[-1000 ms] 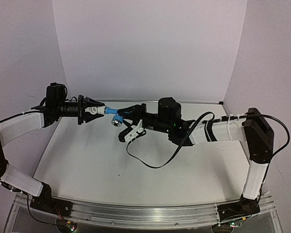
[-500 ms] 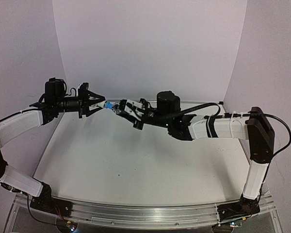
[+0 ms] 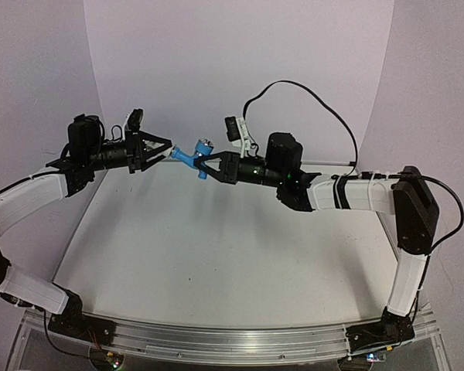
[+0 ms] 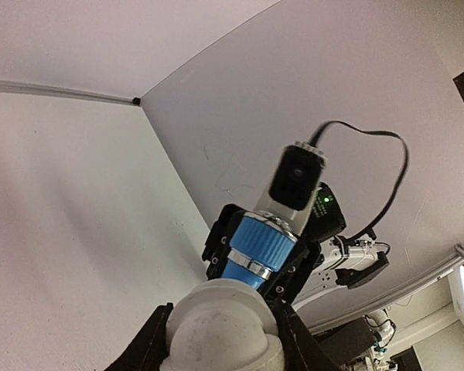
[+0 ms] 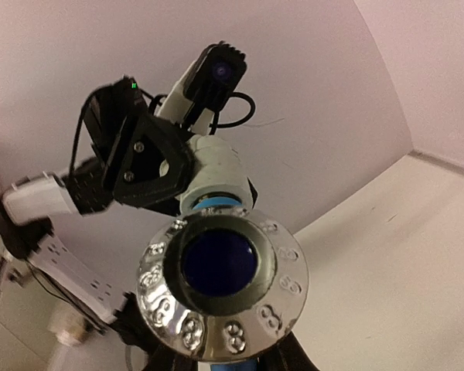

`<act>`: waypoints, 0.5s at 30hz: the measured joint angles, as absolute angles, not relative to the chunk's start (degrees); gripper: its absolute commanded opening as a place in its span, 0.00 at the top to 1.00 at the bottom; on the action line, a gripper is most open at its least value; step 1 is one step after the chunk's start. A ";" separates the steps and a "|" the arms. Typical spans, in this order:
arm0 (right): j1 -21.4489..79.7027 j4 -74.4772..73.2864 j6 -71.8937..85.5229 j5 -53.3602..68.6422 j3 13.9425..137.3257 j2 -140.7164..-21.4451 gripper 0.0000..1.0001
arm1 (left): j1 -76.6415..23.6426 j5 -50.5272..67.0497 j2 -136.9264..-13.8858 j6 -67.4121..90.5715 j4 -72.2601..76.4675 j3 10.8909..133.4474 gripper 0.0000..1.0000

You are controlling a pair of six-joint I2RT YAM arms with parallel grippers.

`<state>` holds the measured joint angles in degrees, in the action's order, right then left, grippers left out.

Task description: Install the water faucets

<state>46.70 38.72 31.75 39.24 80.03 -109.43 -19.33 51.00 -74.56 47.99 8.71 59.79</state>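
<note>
The light-blue tap body (image 3: 189,157) hangs in the air above the far part of the table, between both grippers. My right gripper (image 3: 206,167) is shut on it. In the right wrist view its chrome knob with a dark blue centre (image 5: 223,284) faces the camera, just above my gripper (image 5: 224,363). My left gripper (image 3: 162,150) is shut on the white fitting (image 4: 220,325), which is pressed end-on against the tap (image 4: 255,246). The fitting also shows in the right wrist view (image 5: 215,174), behind the knob. In the top view my left fingers partly hide the fitting.
The white table (image 3: 216,255) lies well below both grippers. Lilac walls close it in at the back and sides. The right arm's black cable (image 3: 309,91) loops high above its wrist.
Both grippers have risen with the parts. The right wrist has rolled, turning the tap so its knob now points upward. The cable has swung from under the arm to above it.
</note>
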 measured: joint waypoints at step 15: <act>44.45 71.92 100.44 43.79 81.21 -124.70 0.58 | -19.92 45.19 -73.25 52.07 17.06 53.43 1.00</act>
